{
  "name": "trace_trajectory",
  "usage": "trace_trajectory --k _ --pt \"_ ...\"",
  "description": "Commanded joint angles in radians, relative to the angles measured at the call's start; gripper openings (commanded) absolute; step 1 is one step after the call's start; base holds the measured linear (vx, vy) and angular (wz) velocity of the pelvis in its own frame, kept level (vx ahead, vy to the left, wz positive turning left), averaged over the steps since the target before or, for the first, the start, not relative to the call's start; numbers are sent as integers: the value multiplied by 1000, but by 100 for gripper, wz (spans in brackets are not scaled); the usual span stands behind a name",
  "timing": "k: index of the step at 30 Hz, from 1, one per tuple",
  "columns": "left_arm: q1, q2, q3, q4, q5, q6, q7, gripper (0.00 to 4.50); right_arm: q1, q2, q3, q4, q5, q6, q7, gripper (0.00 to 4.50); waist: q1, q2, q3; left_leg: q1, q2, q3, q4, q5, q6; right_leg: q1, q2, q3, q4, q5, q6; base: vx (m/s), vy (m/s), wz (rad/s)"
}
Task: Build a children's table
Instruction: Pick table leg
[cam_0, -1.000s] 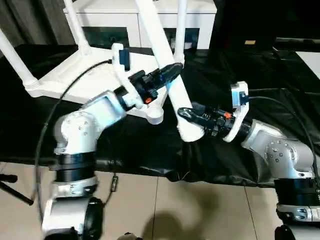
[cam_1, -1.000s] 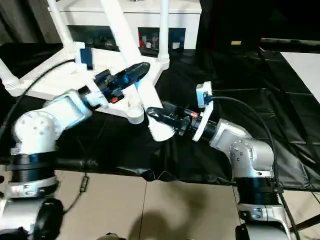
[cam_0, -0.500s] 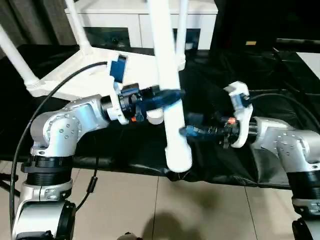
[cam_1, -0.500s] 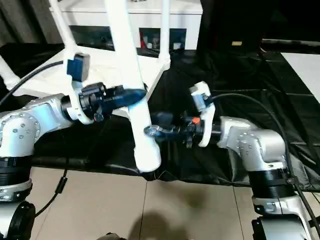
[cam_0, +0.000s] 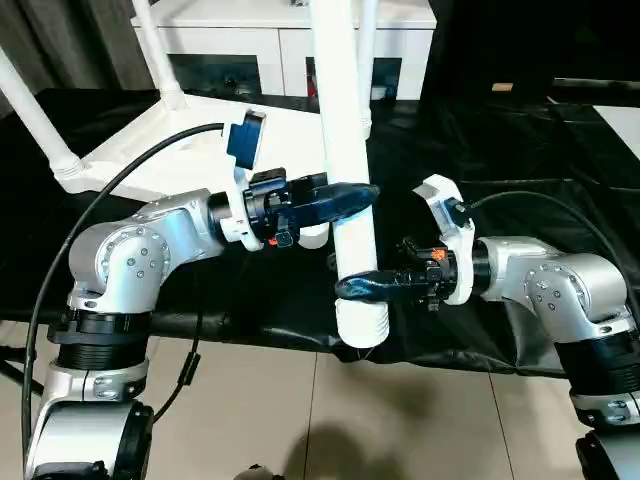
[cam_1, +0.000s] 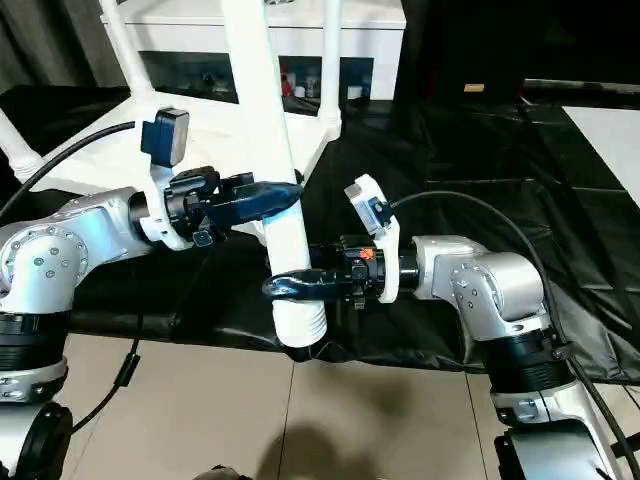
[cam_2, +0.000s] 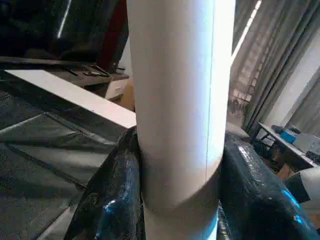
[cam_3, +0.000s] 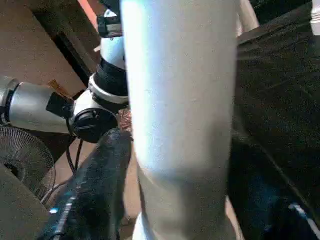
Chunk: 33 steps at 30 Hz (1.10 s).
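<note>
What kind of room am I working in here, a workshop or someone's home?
Probably a lab or test room furnished like a home: a white cabinet with glass doors, grey curtains, a tiled floor, and a black sheet covering the work surface.

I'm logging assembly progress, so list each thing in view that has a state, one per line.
tabletop: upside down on the black cloth, legs standing in its far corner sockets.
near corner socket: no leg in it.
loose leg: held about upright off the table, threaded end down.
left gripper: shut on the loose leg.
right gripper: around the loose leg near its lower end.
</note>
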Motion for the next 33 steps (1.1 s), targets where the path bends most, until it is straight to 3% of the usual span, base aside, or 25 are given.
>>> trace_trajectory --k 1,5,7,9,10,13,18,21,24,25,30,33 --pt "-19 11 -1 -6 10 -14 -11 186 -24 8 -9 8 -2 -3 -19 240 0 -13 -78 20 28 -3 -74 -76 46 60 -36 27 -60 -88 -244 0 0 0" --pt "-21 -1 6 15 49 -62 38 186 -42 67 -27 40 -78 -80 -172 208 -2 -10 -79 19 27 -4 -74 -77 32 61 -37 26 -60 -94 -236 0 0 0" --pt "-52 -42 38 92 117 -99 203 242 -61 127 -36 71 -170 -146 -343 198 -10 -5 -78 21 26 -4 -74 -86 9 56 -35 26 -63 -100 -229 0 0 0" --pt "-63 -56 51 117 137 -108 259 261 -63 138 -30 76 -204 -170 -388 192 -10 -8 -77 24 25 -6 -77 -109 -11 57 -33 26 -66 -126 -218 0 0 0" --pt "-72 -77 68 120 152 -125 319 261 -46 149 3 81 -287 -251 -460 192 -6 -8 -76 26 28 -4 -78 -122 -17 54 -36 28 -69 -139 -211 0 0 0" --pt "-74 -108 57 89 198 -164 389 294 -19 172 14 73 -331 -300 -525 189 -6 -11 -78 23 28 -4 -79 -113 -15 56 -33 28 -66 -110 -200 0 0 0" --pt "-76 -145 31 61 247 -185 457 301 -2 208 2 59 -343 -319 -589 188 -5 -11 -81 17 24 -5 -76 -89 8 62 -34 27 -62 -67 -204 0 0 0" --pt "-91 -216 40 68 269 -189 575 301 0 275 -34 51 -359 -347 -693 187 -10 -6 -78 18 26 -4 -77 -102 6 58 -33 28 -67 -81 -204 0 0 0" --pt "-104 -246 59 92 264 -198 621 267 -1 297 -32 48 -377 -369 -730 187 -11 -9 -78 17 25 -6 -79 -122 1 59 -33 26 -69 -104 -197 0 0 0" --pt "-107 -253 64 100 261 -202 629 267 -1 301 -26 47 -384 -378 -735 187 -12 -5 -77 17 24 -6 -79 -124 0 58 -32 27 -69 -105 -196 0 0 0" --pt "-106 -266 82 112 244 -182 637 224 9 306 -1 38 -413 -411 -745 187 -17 -4 -78 17 23 -7 -80 -131 -2 59 -32 26 -71 -98 -192 0 0 0" --pt "-104 -268 83 108 247 -178 641 219 9 308 0 38 -416 -413 -748 187 -22 -5 -77 16 22 -7 -80 -134 3 61 -31 26 -69 -86 -198 0 0 0"
